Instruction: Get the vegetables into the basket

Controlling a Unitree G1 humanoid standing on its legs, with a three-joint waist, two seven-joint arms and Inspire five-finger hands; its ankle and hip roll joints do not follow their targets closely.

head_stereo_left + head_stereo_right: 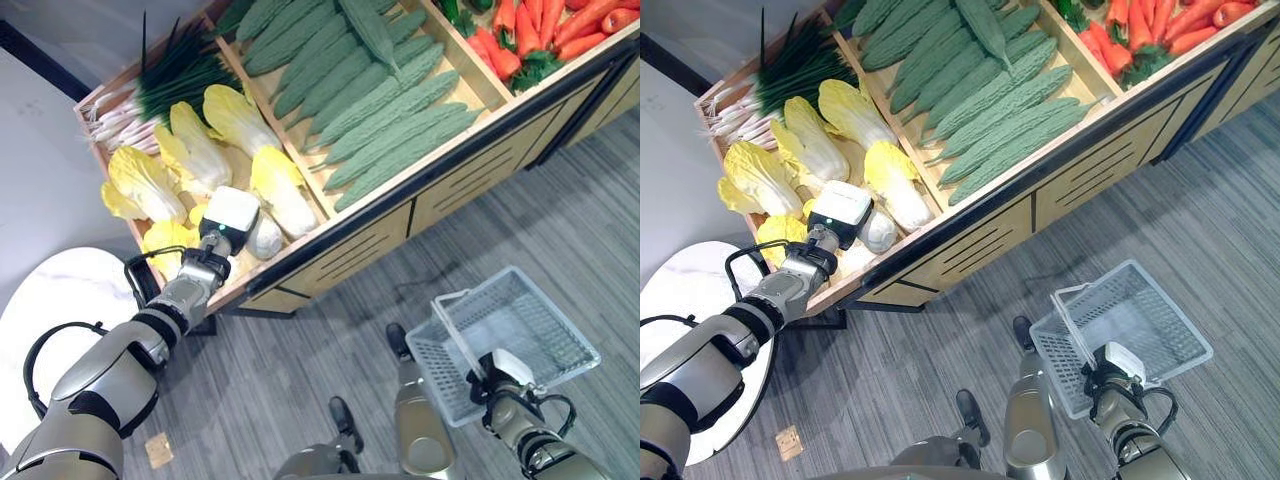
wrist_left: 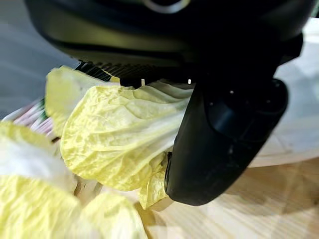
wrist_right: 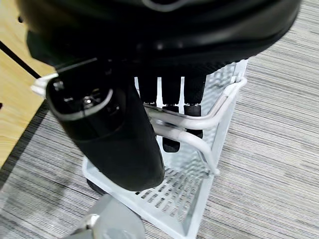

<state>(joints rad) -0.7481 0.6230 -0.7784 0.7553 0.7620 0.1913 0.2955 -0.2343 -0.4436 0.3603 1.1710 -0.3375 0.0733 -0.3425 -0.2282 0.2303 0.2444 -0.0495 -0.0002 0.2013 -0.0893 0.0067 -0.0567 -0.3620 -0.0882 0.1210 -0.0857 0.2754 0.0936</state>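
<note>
Basket (image 1: 520, 340) handle gripped by right hand (image 3: 124, 144) | left hand (image 2: 224, 134) on cabbage (image 2: 119, 144), grip unclear

No legible text, label, number or sign on anything in view.

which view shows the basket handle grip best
The right wrist view: the right hand's fingers curl round the white wire handle of the basket up close. Both eye views show the whole basket, the grip mostly hidden behind the hand.
</note>
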